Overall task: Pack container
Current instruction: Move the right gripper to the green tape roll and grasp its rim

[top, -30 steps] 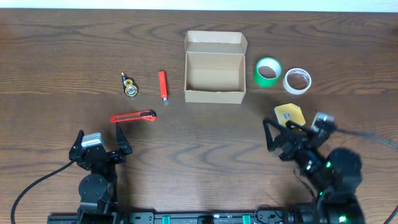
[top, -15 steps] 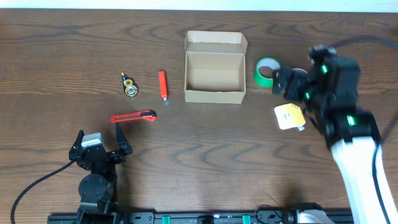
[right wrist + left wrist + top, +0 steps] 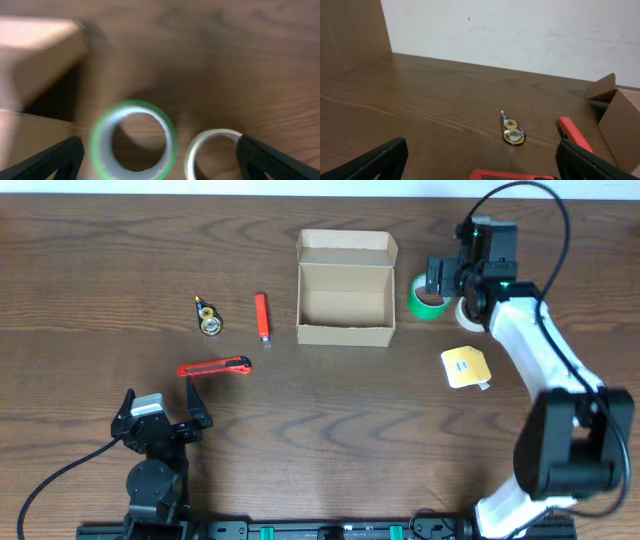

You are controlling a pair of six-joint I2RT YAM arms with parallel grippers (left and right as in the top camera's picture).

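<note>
The container [image 3: 345, 302] is a tan cardboard box, open with its flap lid back, at the table's back centre. Its corner shows in the right wrist view [image 3: 35, 55] and at the right edge of the left wrist view [image 3: 622, 125]. A green tape roll [image 3: 427, 298] and a white tape roll [image 3: 472, 315] lie right of it. My right gripper [image 3: 452, 278] hovers open above both rolls; the green roll [image 3: 133, 140] and the white roll [image 3: 212, 152] lie between its fingers. My left gripper [image 3: 160, 408] is open and empty near the front left.
A yellow sticky-note pad [image 3: 466, 367] lies right of centre. A red box cutter [image 3: 214, 367], a red marker-like stick [image 3: 262, 316] and a small yellow-black tape dispenser [image 3: 208, 319] lie left of the box. The dispenser [image 3: 512, 134] and cutter [image 3: 515, 175] show ahead of the left gripper.
My right arm has swung from the front right, over the yellow pad, up to above the green and white tape rolls. The left arm has not moved.
</note>
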